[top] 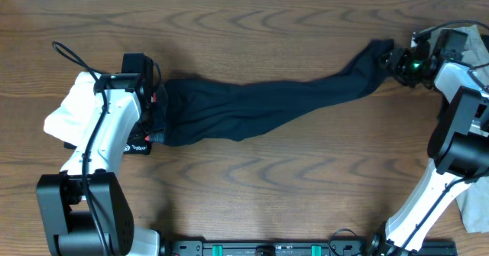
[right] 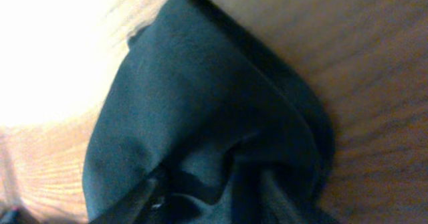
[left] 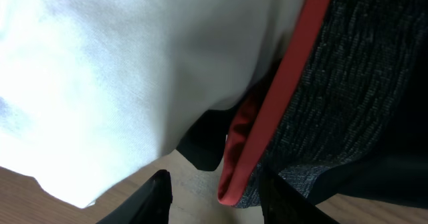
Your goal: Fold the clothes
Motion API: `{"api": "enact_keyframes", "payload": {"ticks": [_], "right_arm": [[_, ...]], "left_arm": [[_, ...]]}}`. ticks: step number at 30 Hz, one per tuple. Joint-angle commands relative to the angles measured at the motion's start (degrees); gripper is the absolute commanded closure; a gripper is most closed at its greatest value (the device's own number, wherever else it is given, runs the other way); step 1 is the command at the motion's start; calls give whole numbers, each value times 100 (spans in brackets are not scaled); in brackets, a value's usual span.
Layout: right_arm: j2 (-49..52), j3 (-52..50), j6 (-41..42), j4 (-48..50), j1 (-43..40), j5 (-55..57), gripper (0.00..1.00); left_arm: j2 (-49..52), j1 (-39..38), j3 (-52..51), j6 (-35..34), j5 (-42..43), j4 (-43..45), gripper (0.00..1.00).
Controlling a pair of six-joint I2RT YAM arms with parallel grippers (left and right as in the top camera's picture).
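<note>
Lying stretched across the middle of the wooden table (top: 252, 179), the black pants (top: 252, 107) run from the waistband at the left to the leg ends at the far right. They are the largest thing, thin and limp, so I judge them light and soft. They will sag and slide when lifted, and should be taken by the edges: the waistband and the leg ends.

A white garment (top: 72, 111) lies bunched at the left, partly under the left arm. A beige garment (top: 467, 46) sits at the far right edge, behind the right arm.

The left tool (top: 153, 107) is at the waistband (left: 287, 97), where the coral-red edge and grey band show in its wrist view. Its two fingers (left: 150, 197) stand apart with bare table between them, so it seems released, not pinching the cloth.

The right tool (top: 397, 57) is at the leg ends, and in its wrist view the dark fabric gathers into folds between the fingers. It is still closing on the pants, though the fingers are mostly hidden.

No containers are visible.
</note>
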Motion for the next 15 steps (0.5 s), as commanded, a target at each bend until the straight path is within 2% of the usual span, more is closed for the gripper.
{"api": "enact_keyframes", "payload": {"ticks": [1,2,4,5,6,9,15], "right_arm": [[-2,-184,-256,-111,7,59,68],[-160,-184,-422,-120,-4,13,73],[-514,-184,-758,-190,-9,-59,72],[-684,-181,-800,-205,-7,-22,61],[-846,-181,-798,-205,2,63,46],[-1126,-181,-793,-304,94,514,23],[-839,-184,-737,-503,616,1644,18]], "left_arm": [[-68,31,118,-31,-87,-17,55],[-68,31,118,-31,-87,-17,55],[-68,31,118,-28,-87,-17,55],[-68,31,118,-28,-87,-15,55],[-68,31,118,-28,-87,-15,55],[-68,31,118,-28,-87,-13,55],[-72,31,118,-31,-85,-33,55]]}}
